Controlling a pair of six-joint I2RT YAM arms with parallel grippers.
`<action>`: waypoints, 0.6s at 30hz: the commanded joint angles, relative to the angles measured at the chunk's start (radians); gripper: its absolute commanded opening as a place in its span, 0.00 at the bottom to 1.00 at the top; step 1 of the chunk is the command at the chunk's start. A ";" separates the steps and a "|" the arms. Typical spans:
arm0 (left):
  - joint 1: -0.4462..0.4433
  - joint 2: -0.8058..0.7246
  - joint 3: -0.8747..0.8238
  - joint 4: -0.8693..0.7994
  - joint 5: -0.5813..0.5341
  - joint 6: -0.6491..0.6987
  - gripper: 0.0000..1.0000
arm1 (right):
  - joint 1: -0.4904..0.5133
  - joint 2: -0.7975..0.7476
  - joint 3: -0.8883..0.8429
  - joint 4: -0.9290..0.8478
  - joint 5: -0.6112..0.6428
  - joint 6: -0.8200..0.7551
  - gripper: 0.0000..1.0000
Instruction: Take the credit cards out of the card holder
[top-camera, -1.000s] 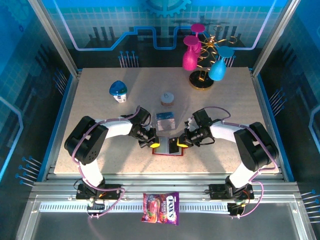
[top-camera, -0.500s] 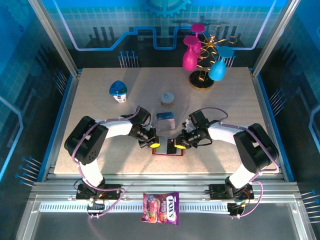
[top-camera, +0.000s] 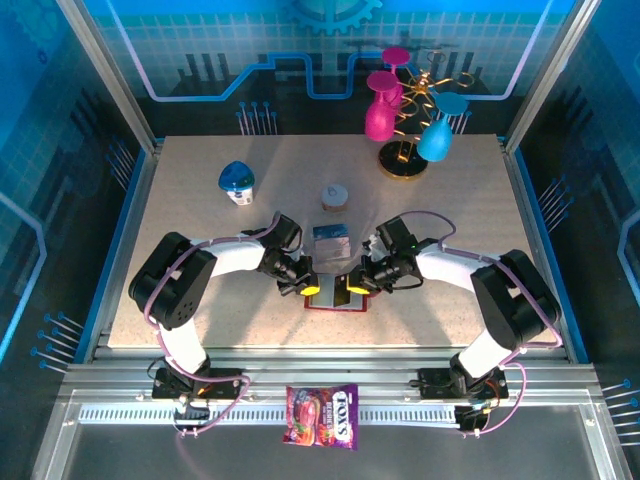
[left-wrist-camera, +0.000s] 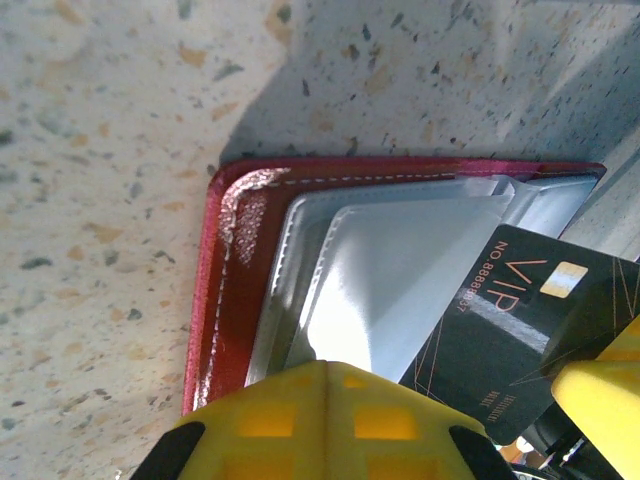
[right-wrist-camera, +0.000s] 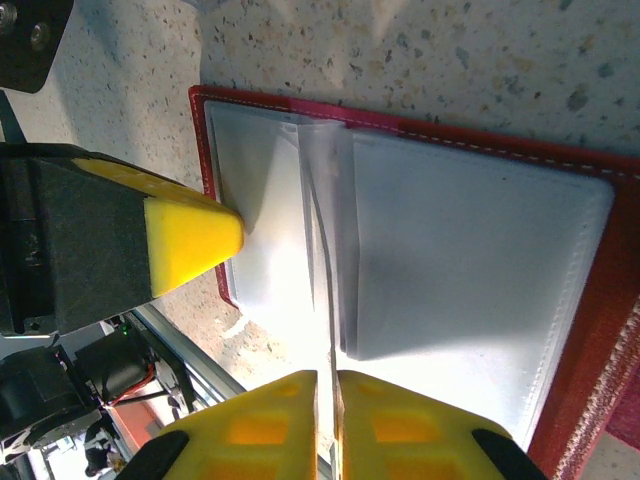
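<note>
The speckled bench (top-camera: 200, 300) carries the red card holder (left-wrist-camera: 225, 300), lying open near the middle of its near edge. The left gripper (top-camera: 313, 291), fingers pressed together, rests on the holder. The right gripper (top-camera: 351, 291) is closing on the dark card (left-wrist-camera: 500, 320), which sticks out of a pocket.

Dark VIP card (left-wrist-camera: 520, 320) angles out of red card holder (left-wrist-camera: 225, 300).

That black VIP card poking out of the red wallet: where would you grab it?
Pinch the black VIP card by its exposed end, coming from the right arm's side. That end juts past the grey pockets of the card holder; the rest is in plain view.
</note>
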 joint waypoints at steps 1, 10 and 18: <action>-0.010 0.020 -0.018 -0.026 -0.028 -0.002 0.04 | 0.013 -0.023 0.023 -0.025 0.010 0.015 0.14; -0.010 0.013 -0.018 -0.026 -0.032 -0.003 0.04 | 0.016 -0.029 0.024 -0.028 0.016 0.014 0.12; -0.011 -0.016 -0.009 -0.035 -0.026 -0.009 0.05 | 0.015 -0.055 0.063 -0.119 0.053 -0.045 0.09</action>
